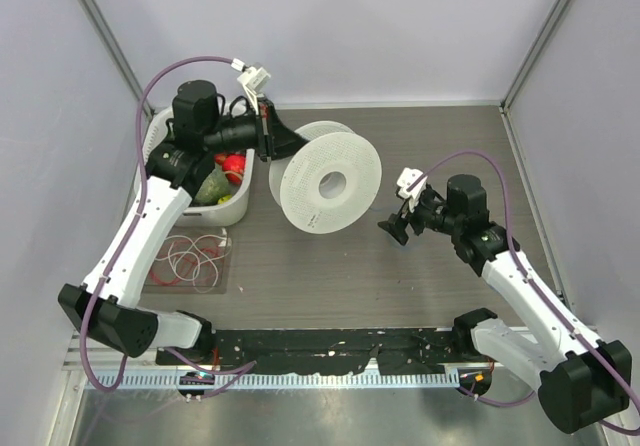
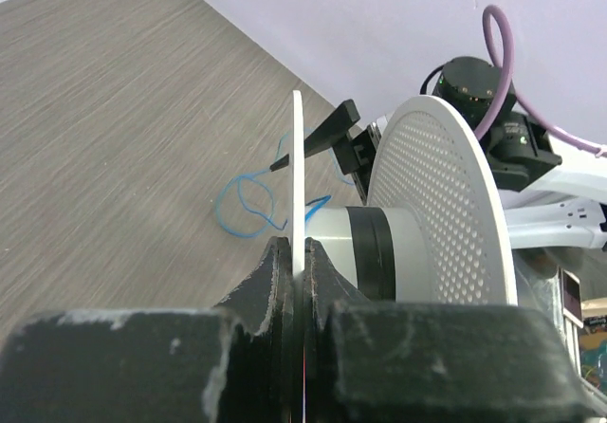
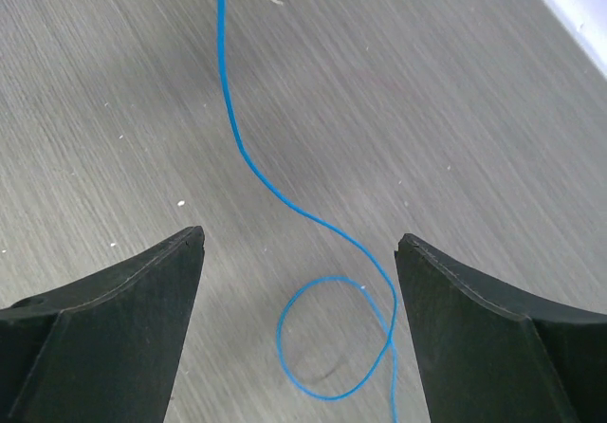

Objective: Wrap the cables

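Note:
A white spool (image 1: pixel 325 181) with two perforated flanges hangs in the air over the table's middle. My left gripper (image 1: pixel 268 131) is shut on the rim of its thin rear flange (image 2: pixel 298 167), with the jaws pinching the plate from both sides. A hair-thin blue cable (image 3: pixel 254 162) lies loose on the table and curls into a small loop (image 3: pixel 313 385) between the fingers of my right gripper (image 3: pixel 299 243). That gripper is open and holds nothing. It hovers right of the spool (image 1: pixel 400 228). More blue cable (image 2: pixel 248 200) curls beyond the flange. Red and white cables (image 1: pixel 195 259) lie looped at the left.
A white basket (image 1: pixel 157 126) holding red and green items sits at the back left, under my left arm. The red and white loops rest on a clear sheet (image 1: pixel 225 276). A black strip (image 1: pixel 330 351) runs along the near table edge between the arm bases.

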You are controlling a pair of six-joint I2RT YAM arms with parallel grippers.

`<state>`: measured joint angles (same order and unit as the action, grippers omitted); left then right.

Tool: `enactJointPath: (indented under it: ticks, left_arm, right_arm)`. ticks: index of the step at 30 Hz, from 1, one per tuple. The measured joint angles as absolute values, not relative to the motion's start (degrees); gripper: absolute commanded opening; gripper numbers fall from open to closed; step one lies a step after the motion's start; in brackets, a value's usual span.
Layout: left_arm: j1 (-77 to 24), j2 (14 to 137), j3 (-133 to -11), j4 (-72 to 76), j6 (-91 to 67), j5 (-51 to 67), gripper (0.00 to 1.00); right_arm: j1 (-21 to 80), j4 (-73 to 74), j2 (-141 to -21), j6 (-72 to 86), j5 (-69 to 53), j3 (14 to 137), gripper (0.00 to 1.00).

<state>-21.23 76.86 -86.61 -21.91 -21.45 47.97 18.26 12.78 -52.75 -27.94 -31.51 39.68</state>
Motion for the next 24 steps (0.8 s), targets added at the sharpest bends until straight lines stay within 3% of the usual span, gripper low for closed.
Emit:
enactJointPath:
  ticks: [12,16,19,24]
  left_arm:
    - [-21.2,77.1,-87.3,-18.1,-29.7,47.0,0.0]
    - [-21.2,77.1,-87.0,-14.9,-33.3,47.1,0.0]
    - [-20.9,77.0,-86.4,-13.0,-35.5,46.5,0.0]
    - [-18.1,76.8,-86.2,-11.7,-37.6,42.7,0.0]
  right_arm:
    - [18.3,0.6,-57.7,-31.4,-35.7,36.7,0.72]
    - [18.3,-1.6,-61.1,-31.7,-36.4,36.6,0.51]
    - [18.4,-2.1,-62.2,-31.7,-36.5,36.6,0.3]
    - [18.4,-0.7,-61.8,-32.6,-36.7,36.6,0.05]
